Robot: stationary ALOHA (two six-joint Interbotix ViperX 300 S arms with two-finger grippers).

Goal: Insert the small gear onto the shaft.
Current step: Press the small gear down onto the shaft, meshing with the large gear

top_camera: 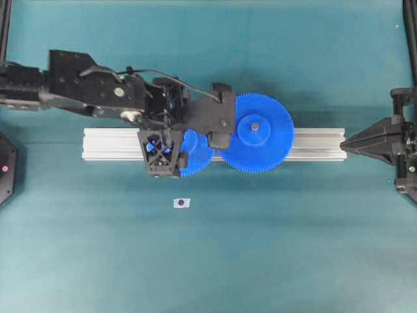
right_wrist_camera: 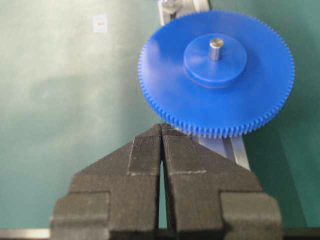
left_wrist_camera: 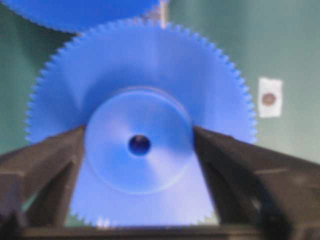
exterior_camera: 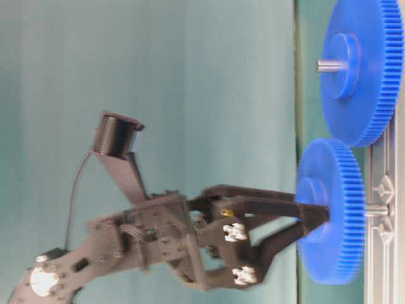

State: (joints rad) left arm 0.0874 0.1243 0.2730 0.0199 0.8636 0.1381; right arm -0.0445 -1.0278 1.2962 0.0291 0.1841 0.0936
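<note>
So the small gear (top_camera: 195, 154) is held above the aluminium rail (top_camera: 319, 143) just left of centre in the overhead view, its teeth not yet meshed with the large gear (top_camera: 257, 134), and in the table-level view you can see the shaft (exterior_camera: 374, 209) poking out of the rail behind it at lower right. The left gripper (left_wrist_camera: 139, 150) is over the gear with its fingers (left_wrist_camera: 47, 170) spread on either side of the raised hub, holding it. Right gripper (right_wrist_camera: 161, 145) is pinched closed on nothing, parked at the rail's right end, and there's a little white sticker (top_camera: 182, 203) on the green mat (top_camera: 293, 261) below the rail.
</note>
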